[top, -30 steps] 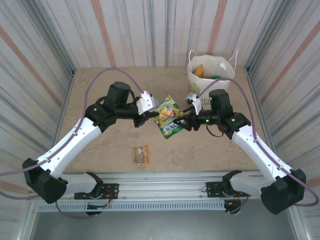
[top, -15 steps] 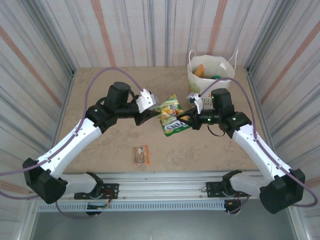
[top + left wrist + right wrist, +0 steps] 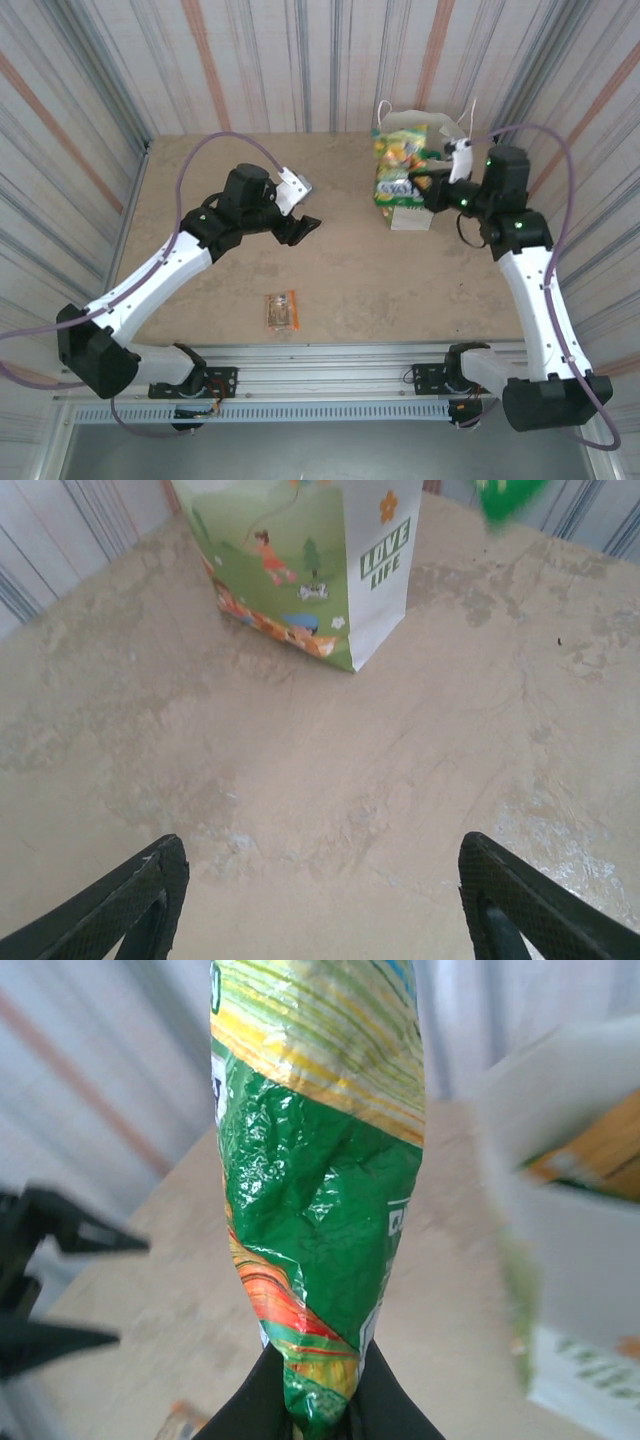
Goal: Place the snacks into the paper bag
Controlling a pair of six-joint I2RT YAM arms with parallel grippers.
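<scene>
paper bag (image 3: 300, 570), white side, green lettering "love life", orange flower sign above it

Lighting: bright, even, diffuse; soft faint shadows on table (image 3: 350, 290). Right wrist view: green packet (image 3: 320, 1210) sharp, glossy glare; paper bag (image 3: 575, 1230) and background blurred.

Top view looks down on the table (image 3: 350, 280); both close wrist views share the paper bag (image 3: 300, 570).

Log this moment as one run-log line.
left gripper: open, empty | right gripper: shut on green packet, near paper bag, not yet inside | clear packet: on table, untouched
</scene>
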